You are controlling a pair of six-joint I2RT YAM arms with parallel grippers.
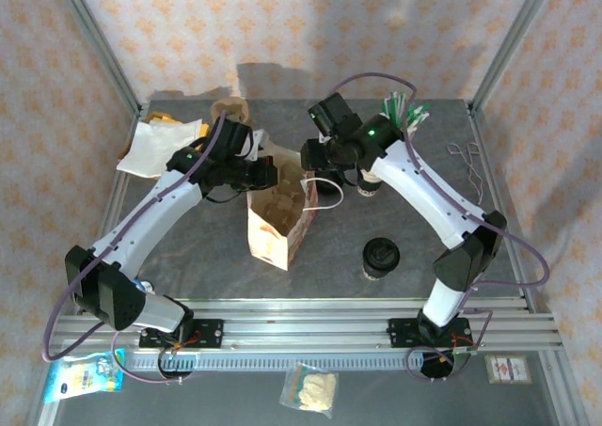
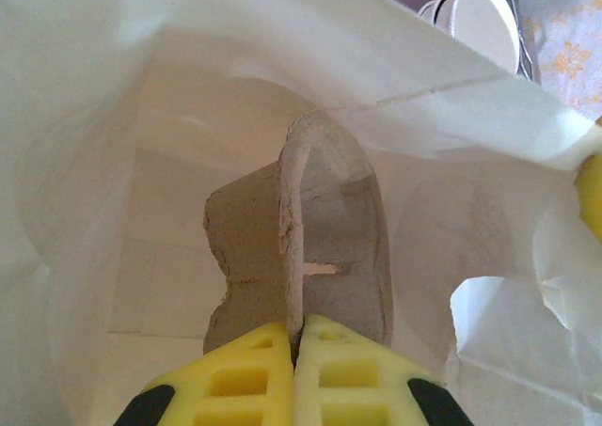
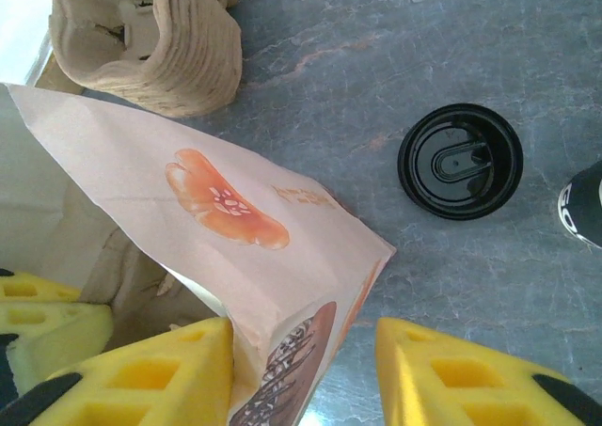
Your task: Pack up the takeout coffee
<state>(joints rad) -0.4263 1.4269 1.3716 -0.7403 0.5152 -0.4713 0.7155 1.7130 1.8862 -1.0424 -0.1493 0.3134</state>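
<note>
A: Where is the coffee right now?

B: Your takeout coffee (image 1: 381, 257) stands upright on the surface (image 1: 329, 268), black lid on. It is to the right of the paper bag (image 1: 275, 224) and a bit nearer to you. It does not touch the bag, and no pincer is on it.

A: So what is going on at the bag?

B: You are on the tray step, I think. Your left pincer (image 2: 294, 337) is clenched on the edge of a pulp tray (image 2: 254, 247) and holds it inside the bag, standing on its side. Your right pincer (image 3: 303, 330) is at the bag's mouth with its fingers apart. The bag's rim sits between them, and one finger leans on the bag wall. It does not pinch the paper.

A: Is the coffee packed, then?

B: No, not yet.

A: What comes next?

B: I think the tray needs to lie flat on the bag's bottom, cup holes up, before you let go. Then one pincer has to take the coffee round its middle and keep it straight up so nothing spills. The bag's mouth must be wide, because paper folds in easily.
</note>
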